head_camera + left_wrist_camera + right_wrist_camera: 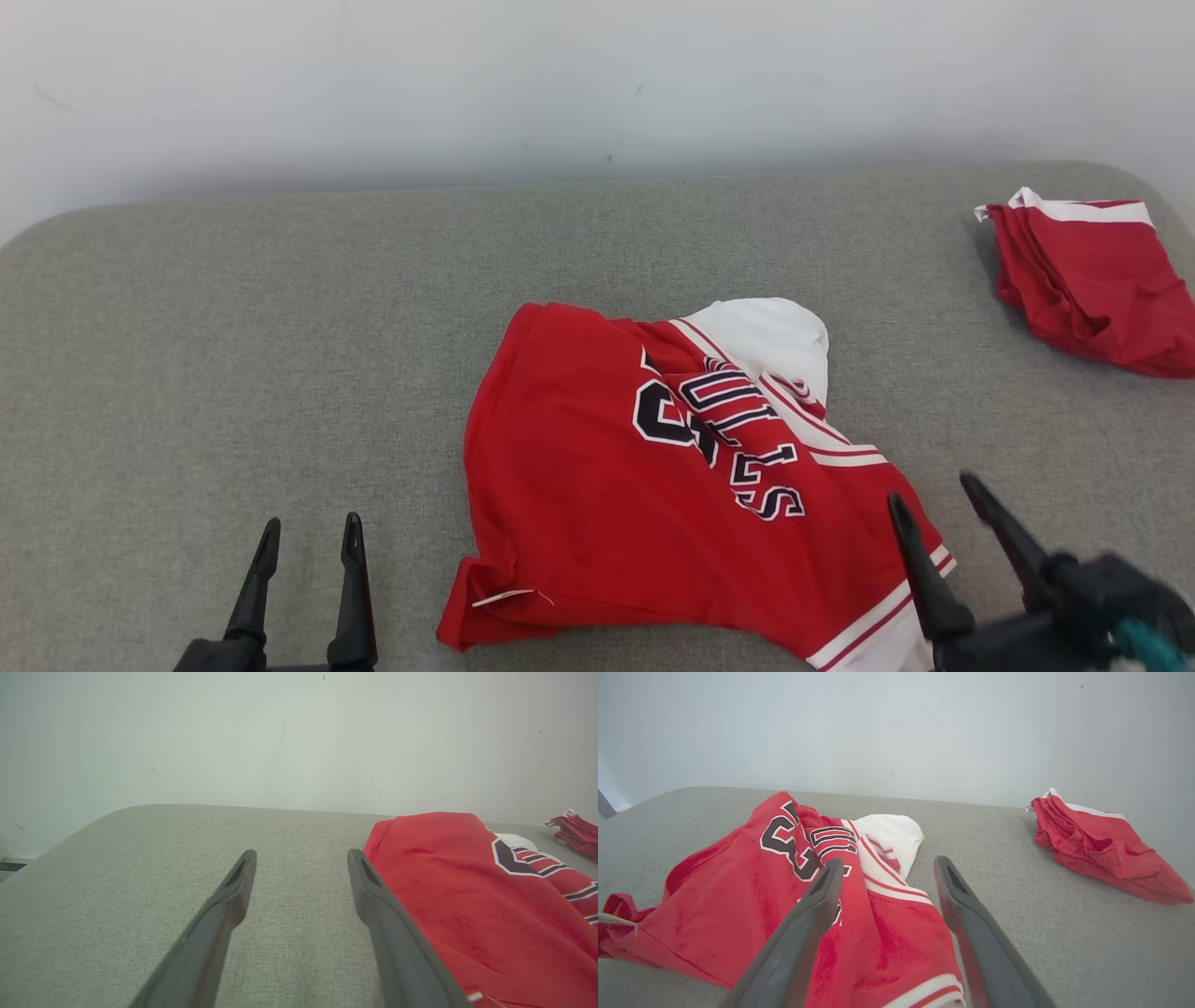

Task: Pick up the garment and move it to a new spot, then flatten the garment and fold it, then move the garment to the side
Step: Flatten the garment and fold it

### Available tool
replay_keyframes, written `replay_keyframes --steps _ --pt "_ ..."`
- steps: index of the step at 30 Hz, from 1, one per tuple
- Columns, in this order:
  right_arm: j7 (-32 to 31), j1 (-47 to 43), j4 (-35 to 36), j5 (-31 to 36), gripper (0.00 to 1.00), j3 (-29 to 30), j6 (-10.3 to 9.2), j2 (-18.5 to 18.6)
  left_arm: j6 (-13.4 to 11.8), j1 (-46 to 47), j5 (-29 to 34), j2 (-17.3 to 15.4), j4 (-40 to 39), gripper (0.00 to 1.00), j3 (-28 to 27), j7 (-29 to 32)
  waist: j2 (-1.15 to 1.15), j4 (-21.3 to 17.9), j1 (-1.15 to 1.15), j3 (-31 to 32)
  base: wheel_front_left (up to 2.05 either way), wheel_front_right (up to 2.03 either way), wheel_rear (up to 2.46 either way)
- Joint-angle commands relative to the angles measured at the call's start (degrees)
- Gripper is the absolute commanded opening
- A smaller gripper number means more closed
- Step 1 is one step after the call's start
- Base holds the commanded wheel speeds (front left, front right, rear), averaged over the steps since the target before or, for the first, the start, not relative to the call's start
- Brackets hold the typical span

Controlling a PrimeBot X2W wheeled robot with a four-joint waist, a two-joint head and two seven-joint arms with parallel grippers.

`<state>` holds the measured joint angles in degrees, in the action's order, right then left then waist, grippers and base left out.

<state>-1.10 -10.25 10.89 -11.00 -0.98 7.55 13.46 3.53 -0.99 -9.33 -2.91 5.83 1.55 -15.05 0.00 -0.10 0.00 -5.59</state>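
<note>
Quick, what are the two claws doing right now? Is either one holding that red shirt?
Left gripper: open, empty, beside the red jersey.
Right gripper: open, gripping nothing, at the jersey's striped edge.

Left tool point(312, 521): two long, slim black fingers point(352, 588) tapering to blunt tips. Right tool point(934, 489) matches, with a bulky black housing point(1088, 597) and a teal cable point(1144, 644) behind it. Close up, the fingers look matte grey, slotted near the tips.

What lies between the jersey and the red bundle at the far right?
Nothing: in the head view, bare grey cushion runs from the jersey to the bundle.
</note>
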Motion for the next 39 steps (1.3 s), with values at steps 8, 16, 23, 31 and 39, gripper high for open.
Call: replay_keyframes --steps 8,16,23,31,39 --pt "-0.1 19.0 -10.6 -1.6 1.0 -5.1 -0.16 6.2 0.1 0.7 0.5 0.0 -0.1 1.0 0.4 -0.2 0.0 1.5 0.0 -0.8 0.0 0.0 0.0" --pt "0.9 35.5 -27.5 -3.2 1.0 -7.7 -0.15 8.9 -0.3 2.5 -0.4 0.0 -0.1 1.0 2.1 -0.2 0.0 4.9 0.0 -2.9 0.0 0.0 0.0" --pt "0.8 44.5 -42.6 -4.0 1.0 -9.8 -0.16 10.2 -0.9 3.9 -1.1 0.0 0.1 1.0 3.4 -0.2 0.0 7.6 0.0 -5.5 0.0 0.0 0.0" --pt "1.5 49.0 -57.7 -5.4 1.0 -11.7 -0.16 10.0 -1.0 5.4 -1.4 0.0 0.3 1.0 4.2 -0.2 0.0 9.4 0.0 -7.7 0.0 0.0 0.0" --pt "-0.9 50.6 -66.4 -8.7 0.23 -15.1 -0.15 7.8 -0.7 6.3 -1.7 0.0 0.9 1.0 3.5 -0.2 0.0 8.6 0.0 -8.3 0.0 0.0 0.0"
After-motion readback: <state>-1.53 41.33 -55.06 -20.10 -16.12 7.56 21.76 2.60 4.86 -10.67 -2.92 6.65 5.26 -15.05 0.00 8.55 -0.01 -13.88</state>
